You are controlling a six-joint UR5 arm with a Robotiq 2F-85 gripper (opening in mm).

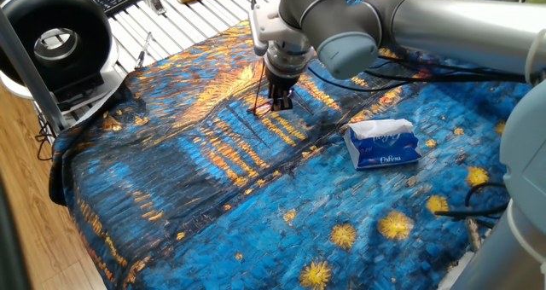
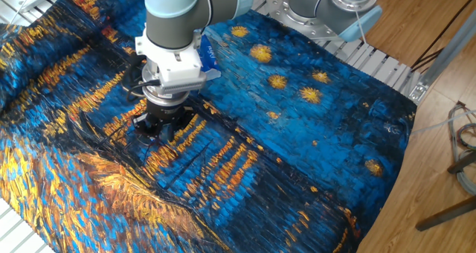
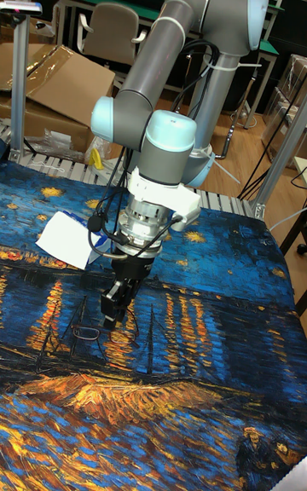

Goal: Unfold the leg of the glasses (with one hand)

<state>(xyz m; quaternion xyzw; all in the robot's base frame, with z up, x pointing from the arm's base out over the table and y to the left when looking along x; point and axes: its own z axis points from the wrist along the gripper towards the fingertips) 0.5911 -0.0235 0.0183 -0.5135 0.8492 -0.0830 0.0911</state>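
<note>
Your gripper (image 1: pixel 281 104) stands nose-down just above centre in one fixed view, right on top of the glasses (image 1: pixel 264 107), which lie on the painted cloth (image 1: pixel 171 196) at its tip. In that view one thin leg of the frame rises steeply up the left side of the fingers; in the tall fixed view the rims (image 3: pixel 83 333) lie flat on the cloth just below the gripper's tip, one to each side of it, so the frame's long axis runs roughly left-right across that picture. The fingers stand narrow, and they look to be at the bridge between the rims, clear of the leg, though the wire is too thin for you to be sure. I judge the coming move turns on swinging that leg away from the rims while the front stays down.

The cloth is soft and creased, so expect the frame to slide. The tissue pack (image 1: pixel 383 144) sits well apart at right of centre; a ring lamp (image 1: pixel 55 38) fills the upper left corner.
</note>
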